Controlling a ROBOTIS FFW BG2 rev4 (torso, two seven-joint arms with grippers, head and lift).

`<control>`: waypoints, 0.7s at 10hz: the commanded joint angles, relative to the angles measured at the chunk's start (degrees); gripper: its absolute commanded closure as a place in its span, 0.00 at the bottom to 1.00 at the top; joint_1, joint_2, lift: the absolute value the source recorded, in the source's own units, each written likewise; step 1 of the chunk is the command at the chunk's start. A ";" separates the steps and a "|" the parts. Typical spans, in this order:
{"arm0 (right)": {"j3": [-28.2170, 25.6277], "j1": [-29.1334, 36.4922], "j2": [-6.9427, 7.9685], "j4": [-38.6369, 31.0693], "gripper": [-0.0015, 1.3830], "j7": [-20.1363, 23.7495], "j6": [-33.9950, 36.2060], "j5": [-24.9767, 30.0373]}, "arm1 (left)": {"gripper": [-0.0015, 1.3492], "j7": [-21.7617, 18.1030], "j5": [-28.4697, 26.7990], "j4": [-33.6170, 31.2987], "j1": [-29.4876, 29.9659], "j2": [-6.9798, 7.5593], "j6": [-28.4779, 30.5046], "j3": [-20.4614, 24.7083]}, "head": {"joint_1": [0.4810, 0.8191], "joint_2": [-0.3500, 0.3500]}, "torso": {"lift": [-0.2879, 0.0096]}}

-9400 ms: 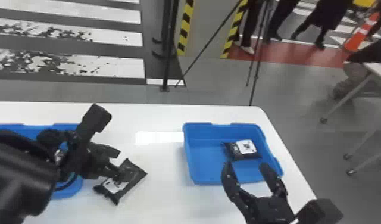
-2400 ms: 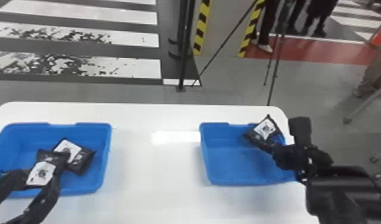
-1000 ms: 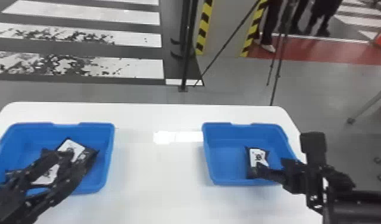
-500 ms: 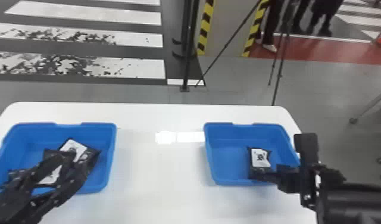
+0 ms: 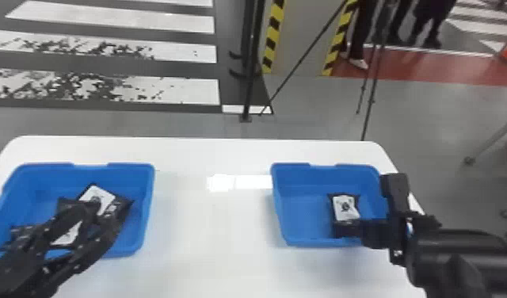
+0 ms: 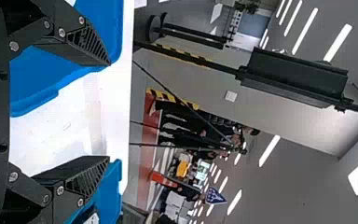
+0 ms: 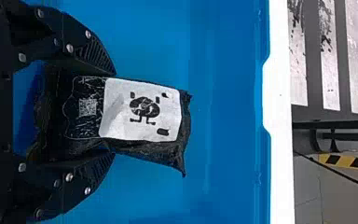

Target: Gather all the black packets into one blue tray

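The robot's right gripper [image 5: 345,228] clasps a small black plastic packet with a white label [image 5: 345,207] inside the shallow blue plastic tray [image 5: 304,234] on the right side of a white table [image 5: 213,253]. In the right wrist view, the gripper's two flat black fingers [image 7: 91,49] stand apart by the packet's width, one against each long side; the labelled end juts out past their tips.

At left, the left gripper [image 5: 105,216] hangs over a second shallow blue plastic tray [image 5: 145,206], its black fingers spread wide, with white tabletop showing between them in the left wrist view. Two more black packets with white labels lie in that tray beneath the gripper: one toward its middle [image 5: 98,197], the other nearer the robot [image 5: 67,236], both partly hidden by the fingers.

Beyond the table, broad white stripes [image 5: 177,89] cross the dark floor beside an upright black pole [image 5: 250,79] and yellow-and-black hazard tape [image 5: 272,37].
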 commanded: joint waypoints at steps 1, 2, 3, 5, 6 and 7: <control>-0.07 -0.45 -0.01 0.42 0.76 0.00 -0.09 -0.33 | 0.26 0.00 0.07 0.12 -0.02 0.00 0.00 0.00 | 0.63 0.24 | 0.60; -0.18 -0.31 0.07 0.28 0.93 0.00 -1.50 -0.45 | 0.26 -0.09 0.07 0.12 -0.02 0.00 0.14 -0.12 | 0.63 0.25 | 0.60; -0.07 -0.17 0.07 0.00 0.92 0.00 -2.91 -0.33 | 0.26 -0.09 0.07 0.26 -0.02 -0.09 0.14 -0.12 | 0.63 0.25 | 0.60; -0.07 1.38 0.16 -2.81 0.92 0.61 -6.14 -0.91 | 0.26 -0.26 0.53 0.26 -0.16 -0.09 0.84 0.00 | 0.63 0.25 | 0.60; -0.07 3.21 0.25 -6.75 0.92 1.14 -6.70 -0.79 | 0.26 -0.62 0.42 0.40 -0.58 -0.09 1.69 0.00 | 0.63 0.26 | 0.60; 0.51 5.74 0.25 -12.79 0.92 1.58 -7.27 -0.45 | 0.26 -1.14 0.19 0.40 -1.14 -0.09 3.09 0.11 | 0.63 0.26 | 0.60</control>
